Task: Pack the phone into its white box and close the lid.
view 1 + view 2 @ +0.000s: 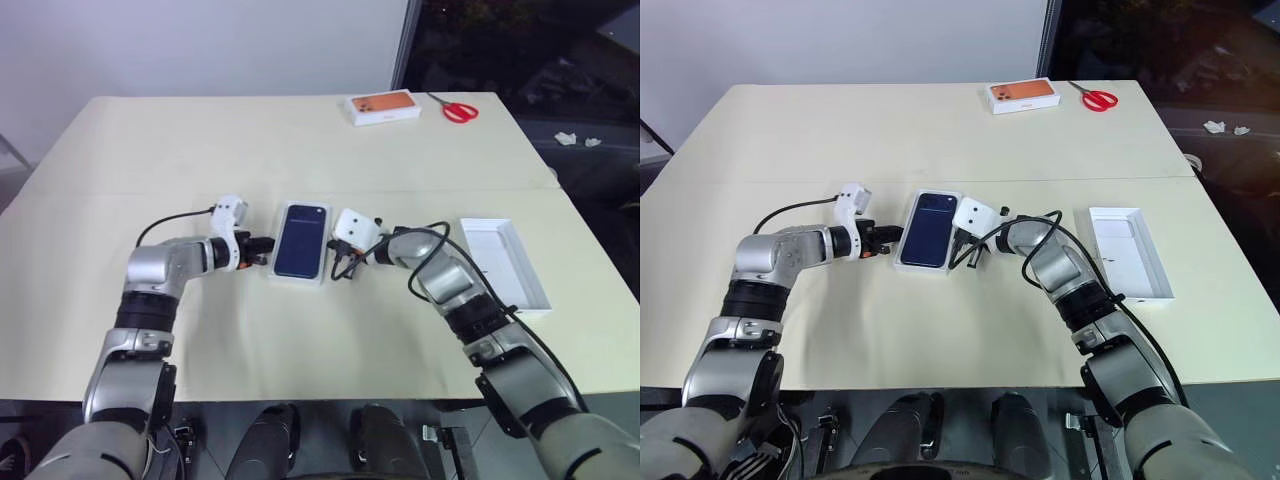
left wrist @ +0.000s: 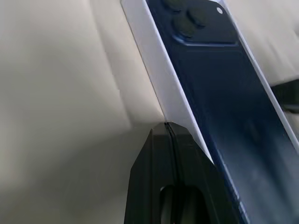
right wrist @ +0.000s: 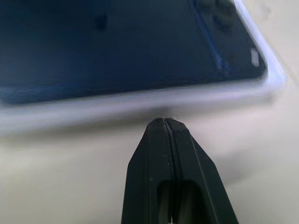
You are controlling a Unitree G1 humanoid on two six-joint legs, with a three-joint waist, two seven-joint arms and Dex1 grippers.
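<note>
The dark navy phone [image 1: 302, 240] lies back up, camera cluster at its far corner, inside the white box [image 1: 275, 262] at the table's middle. My left gripper [image 1: 267, 248] is shut, its tip against the box's left long rim [image 2: 154, 70]. On the opposite side my right gripper [image 1: 335, 258] is shut too, its tip at the right long rim [image 3: 140, 105]. Neither holds anything. The lid [image 1: 505, 262] lies open side up, white inside, to the right of my right arm.
An orange-topped box [image 1: 383, 107] and red scissors [image 1: 458, 110] lie at the table's far edge. The cream table [image 1: 150, 160] has a seam across its middle. Dark floor lies beyond its right edge.
</note>
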